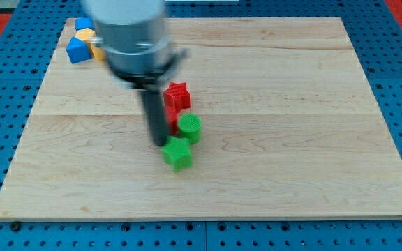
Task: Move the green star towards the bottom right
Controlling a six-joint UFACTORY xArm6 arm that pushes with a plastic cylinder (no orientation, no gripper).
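At the view's top left, a blue block [77, 50], a second blue block [84, 24] and a yellow block [96, 49], partly hidden behind the arm's grey housing, sit bunched in the corner of the wooden board [292, 139], well apart from the action.

Moving right, the dark rod comes down near the middle of the board, and my tip [158, 143] rests just at the upper-left edge of the green star [177, 153], touching it or very nearly so. There is nothing to open or close here: the rod is a plain pusher and grasps nothing, only leaning against what it shoves.

Just above and to the right of the star is a green round block [190, 128], and between it and the rod peeks part of a red block [171, 115] whose shape I cannot tell. Above them stands a red star [177, 95].

As a judgement, the task is barely begun: the star lies near the board's centre, with the whole bottom right stretch left to cross. My tip looks well placed behind it for a push down and to the right.
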